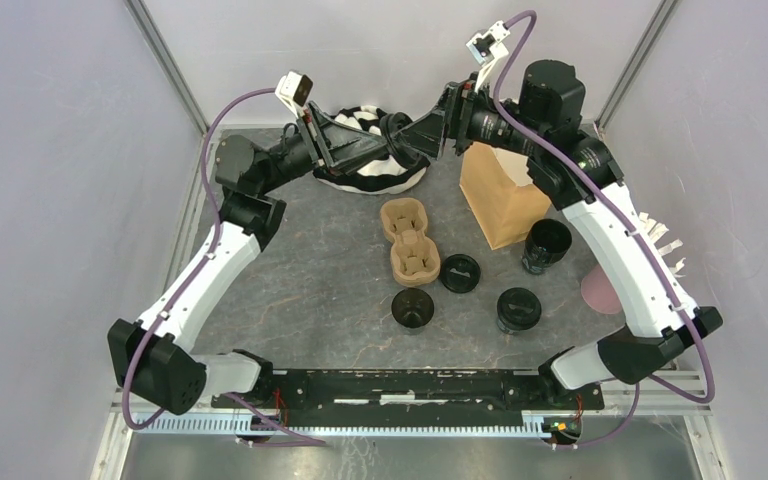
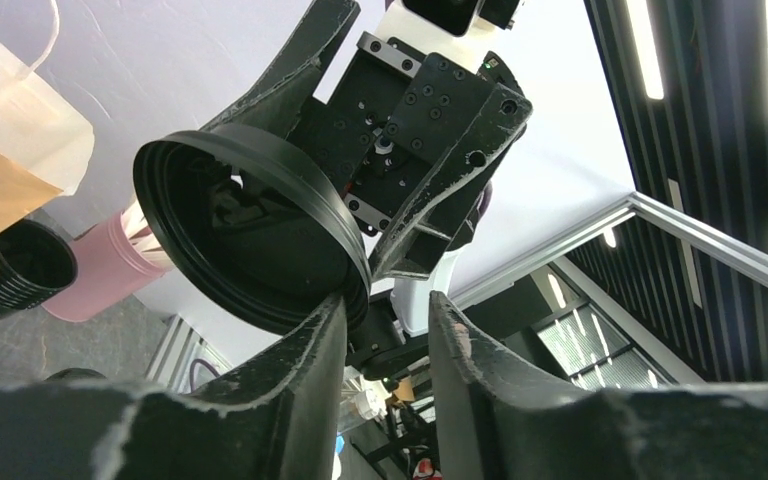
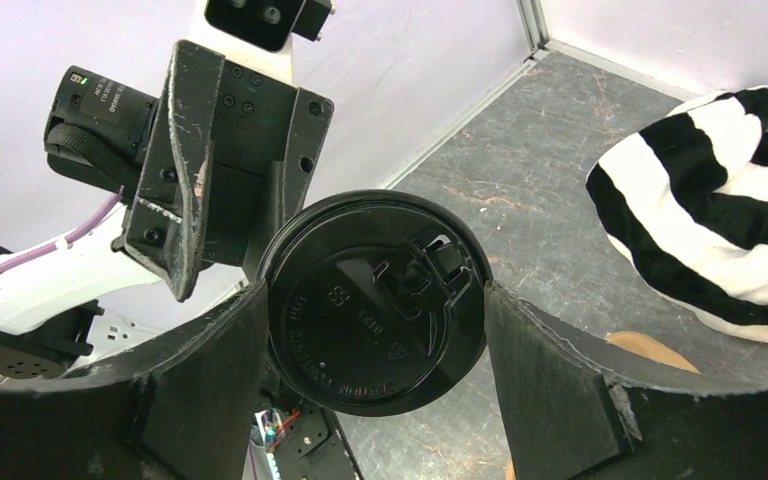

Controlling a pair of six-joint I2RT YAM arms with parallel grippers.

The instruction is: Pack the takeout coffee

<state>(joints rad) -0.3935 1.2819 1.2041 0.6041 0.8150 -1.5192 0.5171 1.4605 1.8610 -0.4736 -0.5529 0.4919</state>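
An open black cup [image 1: 547, 243] sits beside your paper bag [image 1: 500, 195] on the grey table [image 1: 320, 260]; right gripper [image 3: 375, 300] clamps a black lid [image 3: 360, 335], left gripper [image 2: 390, 310] gapes.

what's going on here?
Looks like a mid-air handover at the far side of the table. The right tool grips a black cup lid by its rim. The left tool is open right beside it, with the lid's rim still between its fingers. The cardboard carrier is empty, and black cups sit loose near the paper bag.
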